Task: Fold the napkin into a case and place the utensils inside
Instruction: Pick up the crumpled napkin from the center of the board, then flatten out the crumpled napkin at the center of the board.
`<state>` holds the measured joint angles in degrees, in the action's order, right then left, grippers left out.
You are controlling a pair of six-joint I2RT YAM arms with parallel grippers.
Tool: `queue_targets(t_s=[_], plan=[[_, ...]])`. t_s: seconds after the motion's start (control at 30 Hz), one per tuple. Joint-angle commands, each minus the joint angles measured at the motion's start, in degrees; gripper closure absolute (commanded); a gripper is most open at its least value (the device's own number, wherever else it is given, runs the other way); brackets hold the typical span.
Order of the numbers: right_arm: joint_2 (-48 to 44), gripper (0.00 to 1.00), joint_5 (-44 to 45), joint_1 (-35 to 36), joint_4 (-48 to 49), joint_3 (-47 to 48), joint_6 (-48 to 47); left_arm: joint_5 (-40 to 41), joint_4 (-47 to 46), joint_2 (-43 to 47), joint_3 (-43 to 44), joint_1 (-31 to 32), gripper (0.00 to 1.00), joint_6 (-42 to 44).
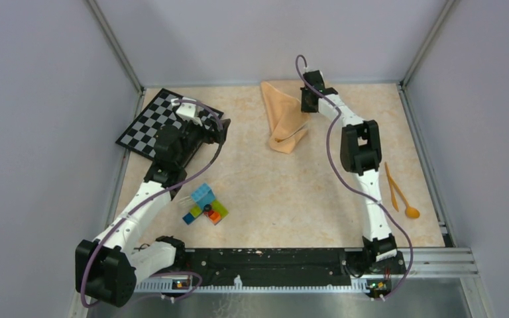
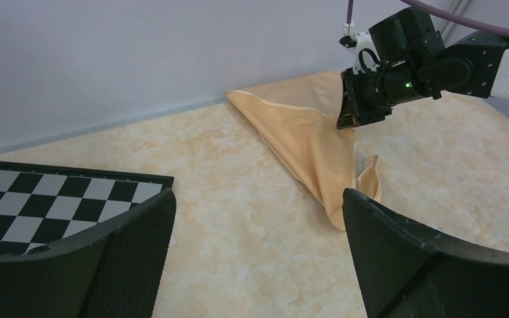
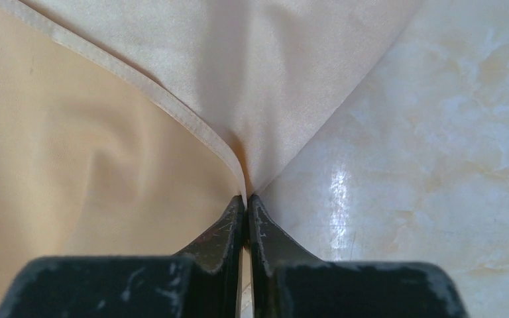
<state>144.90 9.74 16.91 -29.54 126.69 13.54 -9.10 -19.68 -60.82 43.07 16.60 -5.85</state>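
Observation:
The peach-orange napkin (image 1: pixel 283 118) lies bunched and partly lifted at the back middle of the table; it also shows in the left wrist view (image 2: pixel 305 142) and the right wrist view (image 3: pixel 93 152). My right gripper (image 1: pixel 307 101) is shut on the napkin's right edge, the hem pinched between the fingertips (image 3: pixel 246 199), and shows in the left wrist view (image 2: pixel 351 116). My left gripper (image 1: pixel 217 131) is open and empty, raised high by the checkerboard, left of the napkin (image 2: pixel 258 218). Two orange-yellow utensils (image 1: pixel 397 192), one a spoon, lie at the right edge. No folded case shows.
A black-and-white checkerboard (image 1: pixel 147 119) lies at the back left under my left arm, also in the left wrist view (image 2: pixel 33 199). A cluster of coloured toy bricks (image 1: pixel 204 205) sits front left. Grey walls enclose the table.

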Motion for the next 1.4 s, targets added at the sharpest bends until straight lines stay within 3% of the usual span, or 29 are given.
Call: queue_targets(t_s=[0.0,0.17,0.43,0.57,0.67,0.8,0.97,1.1,1.3,1.37], plan=[[-4.0,1.00,-1.4,0.9,-4.5,-3.9,0.4,0.2,-1.7,-0.2,2.1,0.2,0.01,0.1],[-18.1,1.00,-3.7,1.4,-2.3,-14.6,4.3,0.0,-1.7,-0.3,2.2,0.1,0.01,0.2],[-39.9,1.00,-18.5,1.4,5.5,-37.6,11.4,-3.5,-0.9,-1.7,2.9,0.4,0.01,-0.9],[-46.4,1.00,-22.3,1.4,5.8,-43.2,12.3,-5.7,1.1,-4.4,4.4,2.2,0.01,-0.3],[-50.8,1.00,-22.5,1.3,4.5,-45.1,12.7,-4.3,4.8,-7.0,5.5,7.4,0.01,1.6],[-57.3,1.00,-23.6,0.3,3.4,-45.2,15.0,-10.8,11.9,-7.7,7.8,13.4,0.02,-7.2],[-64.8,1.00,-29.2,-1.9,5.9,-43.4,20.4,0.1,15.7,-1.6,2.8,20.8,0.01,-25.6],[-68.0,1.00,-32.4,-1.9,7.6,-40.9,25.7,10.9,10.6,1.2,-3.6,31.0,0.01,-34.8],[-70.9,1.00,-47.8,-1.9,21.6,-40.8,38.8,21.4,7.3,-3.3,-3.9,44.2,0.01,-31.9],[-71.0,1.00,-48.7,-1.9,20.1,-38.0,40.0,22.1,3.5,-3.5,-5.3,46.4,0.01,-30.2]])
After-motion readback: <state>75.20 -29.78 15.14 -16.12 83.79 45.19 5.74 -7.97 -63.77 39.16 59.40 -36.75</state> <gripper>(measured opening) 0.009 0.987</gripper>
